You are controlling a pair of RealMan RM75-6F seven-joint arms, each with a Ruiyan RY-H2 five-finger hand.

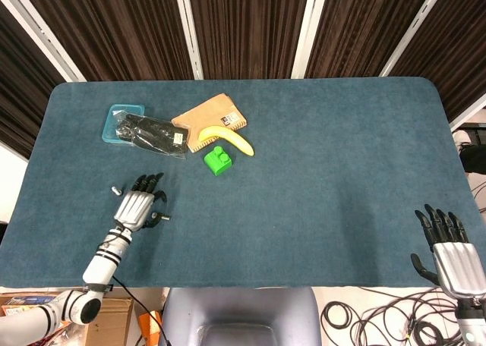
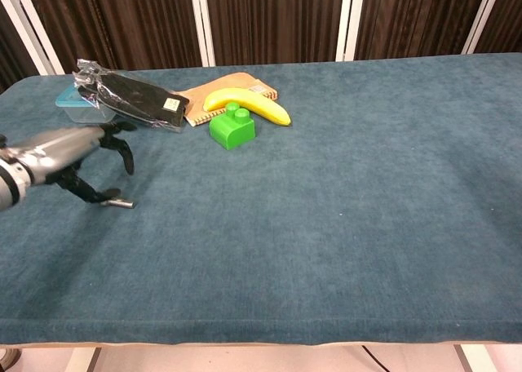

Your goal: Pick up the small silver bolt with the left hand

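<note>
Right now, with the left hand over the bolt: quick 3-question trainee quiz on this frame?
1. True or false: the left hand has lifted the bolt off the table.
2. Which touches the notebook? A) banana B) bolt C) right hand
3. Fill in: the block is ____.

Key: 1 false, it lies on the cloth by the thumb; 2 A; 3 green.
</note>
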